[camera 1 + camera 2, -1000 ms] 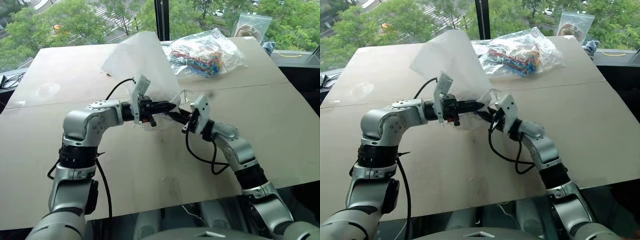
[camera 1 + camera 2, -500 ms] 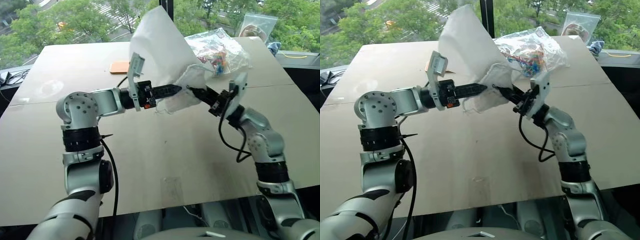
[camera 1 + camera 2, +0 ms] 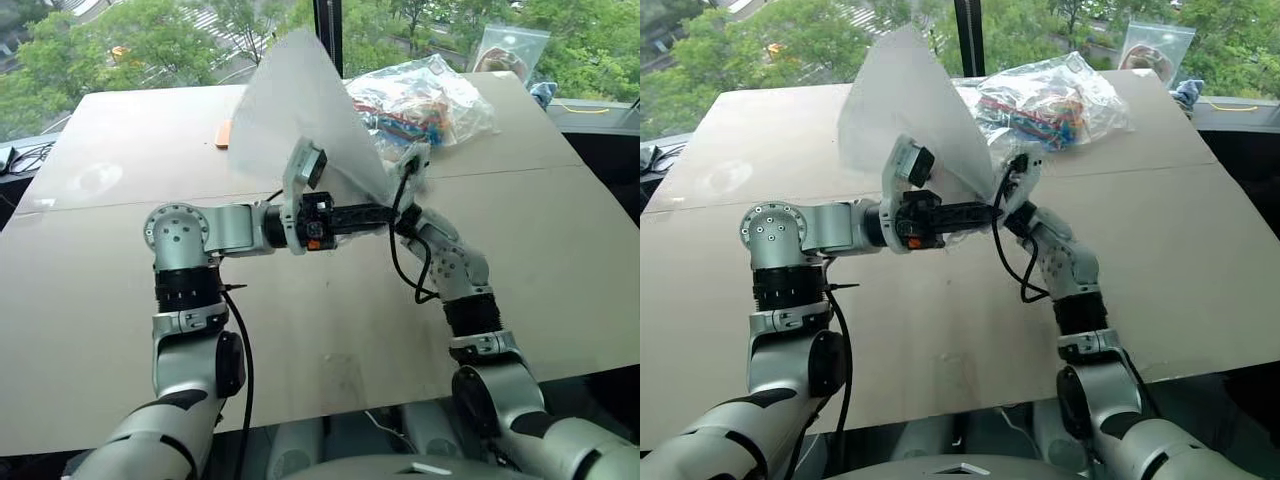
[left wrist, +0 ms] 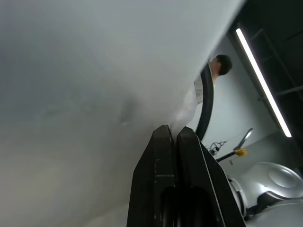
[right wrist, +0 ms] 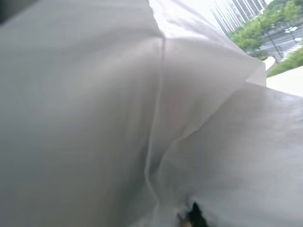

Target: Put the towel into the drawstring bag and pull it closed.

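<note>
Both hands, left (image 3: 383, 214) and right (image 3: 1002, 207), are at the bag (image 3: 300, 120) held above the table (image 3: 560, 250); judging by this, the cord needs pulling next.

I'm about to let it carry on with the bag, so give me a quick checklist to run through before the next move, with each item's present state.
1. Left gripper shut on the drawstring bag: ok, fingers pressed together at the bag's lower edge.
2. Right gripper gripping the bag: cannot tell, hidden by fabric.
3. Bag lifted off the table: ok, it stands up between the arms.
4. Towel inside the bag: cannot tell.
5. Mouth pulled closed: cannot tell.
6. Clear plastic bag of colourful items apart from the arms: ok, behind them.
</note>
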You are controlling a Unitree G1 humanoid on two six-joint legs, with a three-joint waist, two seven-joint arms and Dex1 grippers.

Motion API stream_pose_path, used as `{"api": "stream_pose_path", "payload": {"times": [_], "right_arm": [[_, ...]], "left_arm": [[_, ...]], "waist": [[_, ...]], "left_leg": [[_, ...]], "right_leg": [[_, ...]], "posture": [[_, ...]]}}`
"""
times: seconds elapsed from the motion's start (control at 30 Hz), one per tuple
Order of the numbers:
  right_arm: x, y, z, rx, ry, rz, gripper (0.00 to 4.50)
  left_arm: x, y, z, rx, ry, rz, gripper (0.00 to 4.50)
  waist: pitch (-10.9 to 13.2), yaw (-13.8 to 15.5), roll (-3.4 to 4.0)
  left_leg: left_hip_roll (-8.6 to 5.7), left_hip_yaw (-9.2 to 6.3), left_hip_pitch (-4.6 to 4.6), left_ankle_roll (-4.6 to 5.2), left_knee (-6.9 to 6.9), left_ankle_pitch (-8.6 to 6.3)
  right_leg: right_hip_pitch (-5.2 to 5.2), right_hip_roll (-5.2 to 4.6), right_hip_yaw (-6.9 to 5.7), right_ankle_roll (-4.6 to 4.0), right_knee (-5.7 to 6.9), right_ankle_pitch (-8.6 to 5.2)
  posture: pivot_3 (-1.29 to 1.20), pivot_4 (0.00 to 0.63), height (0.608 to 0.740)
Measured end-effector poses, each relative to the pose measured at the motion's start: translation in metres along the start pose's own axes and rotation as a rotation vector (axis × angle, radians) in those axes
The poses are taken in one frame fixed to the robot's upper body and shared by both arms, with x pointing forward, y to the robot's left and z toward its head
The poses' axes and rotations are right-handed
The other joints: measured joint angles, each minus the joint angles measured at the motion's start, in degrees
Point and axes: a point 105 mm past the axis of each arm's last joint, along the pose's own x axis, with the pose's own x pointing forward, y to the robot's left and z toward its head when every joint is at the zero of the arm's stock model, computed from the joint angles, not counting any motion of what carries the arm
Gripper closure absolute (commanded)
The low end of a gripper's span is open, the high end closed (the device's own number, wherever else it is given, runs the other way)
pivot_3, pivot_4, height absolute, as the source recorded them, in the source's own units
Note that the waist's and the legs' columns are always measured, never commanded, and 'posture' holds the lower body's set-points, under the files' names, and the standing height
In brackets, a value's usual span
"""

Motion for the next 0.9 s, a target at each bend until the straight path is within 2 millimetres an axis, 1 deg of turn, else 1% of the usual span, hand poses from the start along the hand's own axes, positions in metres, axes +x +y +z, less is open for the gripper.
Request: {"api": "stream_pose_path", "payload": {"times": [0.07,0.1,0.13,0.17,0.2,0.23,0.27,0.3,0.33,0.37,0.43,0.5,0.53,0.63,0.7,0.8,0.9], "right_arm": [[-0.006,0.007,0.005,0.015,-0.015,0.024,4.48],[-0.012,0.008,0.005,-0.006,-0.003,0.017,4.48],[-0.020,0.006,0.003,-0.035,0.020,-0.007,3.80],[-0.032,0.002,-0.001,-0.076,0.060,-0.044,3.55],[-0.048,-0.001,-0.006,-0.136,0.122,-0.089,3.16],[-0.061,-0.003,-0.011,-0.182,0.180,-0.119,2.71],[-0.079,-0.006,-0.018,-0.245,0.263,-0.165,2.13],[-0.094,-0.009,-0.023,-0.283,0.322,-0.214,1.68],[-0.105,-0.010,-0.025,-0.314,0.359,-0.260,1.33],[-0.113,-0.008,-0.025,-0.356,0.396,-0.289,1.33],[-0.120,0.003,-0.026,-0.425,0.458,-0.278,1.33],[-0.131,0.013,-0.025,-0.464,0.510,-0.289,1.33],[-0.135,0.014,-0.022,-0.467,0.509,-0.318,1.33],[-0.143,0.008,-0.001,-0.501,0.464,-0.436,1.33],[-0.145,0.012,0.010,-0.510,0.441,-0.464,1.33],[-0.144,0.019,0.021,-0.520,0.405,-0.475,1.33],[-0.134,0.018,0.030,-0.483,0.331,-0.508,1.33]], "left_arm": [[-0.004,0.003,0.000,-0.026,-0.033,0.010,4.50],[-0.005,0.006,-0.001,-0.035,-0.041,0.024,4.50],[-0.006,0.009,-0.002,-0.041,-0.040,0.045,4.50],[-0.009,0.013,-0.003,-0.044,-0.041,0.076,4.50],[-0.014,0.018,-0.004,-0.024,-0.039,0.135,4.50],[-0.018,0.022,-0.006,0.003,-0.027,0.196,4.50],[-0.028,0.030,-0.008,0.051,-0.014,0.292,4.50],[-0.037,0.035,-0.009,0.093,-0.005,0.365,4.50],[-0.042,0.040,-0.010,0.137,0.011,0.413,4.50],[-0.041,0.045,-0.013,0.185,0.037,0.437,4.50],[-0.037,0.052,-0.018,0.247,0.069,0.444,4.50],[-0.034,0.059,-0.023,0.289,0.083,0.438,4.50],[-0.033,0.061,-0.023,0.302,0.078,0.434,4.50],[-0.029,0.064,-0.027,0.352,0.088,0.418,4.50],[-0.027,0.066,-0.033,0.391,0.108,0.415,4.50],[-0.025,0.069,-0.038,0.432,0.126,0.414,4.50],[-0.023,0.069,-0.036,0.484,0.127,0.412,4.50]], "waist": [[0.0,0.4,0.01],[0.0,0.6,0.01],[0.0,0.7,0.01],[0.0,0.7,0.01],[0.0,0.8,0.01],[0.0,0.8,0.01],[0.0,0.7,0.02],[0.0,0.6,0.03],[0.0,0.4,0.04],[0.0,0.4,0.07],[0.0,0.4,0.11],[0.0,0.4,0.10],[0.0,0.3,0.10],[0.0,0.4,0.09],[0.0,0.4,0.10],[0.0,0.4,0.09],[0.0,0.2,0.09]], "left_leg": [[-0.10,-0.19,-0.28,-0.07,-0.01,0.03],[-0.17,-0.24,-0.42,-0.22,-0.02,0.11],[-0.24,-0.28,-0.47,-0.25,-0.04,0.13],[-0.33,-0.30,-0.47,-0.27,-0.05,0.14],[-0.40,-0.28,-0.50,-0.27,-0.09,0.14],[-0.41,-0.24,-0.50,-0.27,-0.09,0.14],[-0.45,-0.09,-0.48,-0.27,-0.14,0.14],[-0.47,-0.01,-0.45,-0.28,-0.17,0.15],[-0.46,0.00,-0.41,-0.31,-0.19,0.17],[-0.44,-0.01,-0.38,-0.33,-0.21,0.18],[-0.43,-0.03,-0.33,-0.30,-0.23,0.17],[-0.39,-0.05,-0.32,-0.16,-0.20,0.09],[-0.38,-0.05,-0.33,-0.15,-0.17,0.09],[-0.38,-0.01,-0.34,-0.13,-0.10,0.09],[-0.38,-0.02,-0.34,-0.13,-0.10,0.08],[-0.35,-0.04,-0.35,-0.13,-0.11,0.08],[-0.33,-0.02,-0.32,-0.12,-0.10,0.08]], "right_leg": [[-0.19,-0.12,-0.10,0.01,-0.02,-0.01],[-0.32,-0.17,-0.12,0.01,-0.02,-0.01],[-0.36,-0.22,-0.14,0.02,-0.02,-0.01],[-0.37,-0.28,-0.16,0.06,-0.01,-0.05],[-0.39,-0.31,-0.16,0.09,-0.03,-0.06],[-0.41,-0.31,-0.16,0.10,-0.02,-0.07],[-0.41,-0.31,-0.12,0.12,-0.03,-0.09],[-0.41,-0.31,-0.11,0.12,-0.01,-0.11],[-0.42,-0.29,-0.10,0.11,0.02,-0.11],[-0.42,-0.25,-0.09,0.10,0.05,-0.12],[-0.38,-0.23,-0.09,0.10,0.06,-0.12],[-0.33,-0.19,-0.11,0.11,0.04,-0.13],[-0.32,-0.19,-0.11,0.11,0.03,-0.13],[-0.30,-0.19,-0.06,0.14,0.03,-0.12],[-0.30,-0.18,-0.06,0.13,0.03,-0.13],[-0.30,-0.15,-0.08,0.13,0.03,-0.13],[-0.30,-0.12,-0.05,0.13,0.06,-0.12]], "posture": [[0.00,0.150,0.740],[0.00,0.150,0.740],[0.00,0.150,0.740],[0.00,0.150,0.740],[0.00,0.150,0.740],[0.00,0.150,0.740],[0.00,0.150,0.740],[0.00,0.150,0.740],[0.00,0.150,0.740],[0.00,0.150,0.740],[0.00,0.150,0.740],[0.00,0.150,0.740],[0.00,0.150,0.740],[0.00,0.150,0.740],[0.00,0.150,0.740],[0.00,0.150,0.740],[0.00,0.150,0.740]]}}
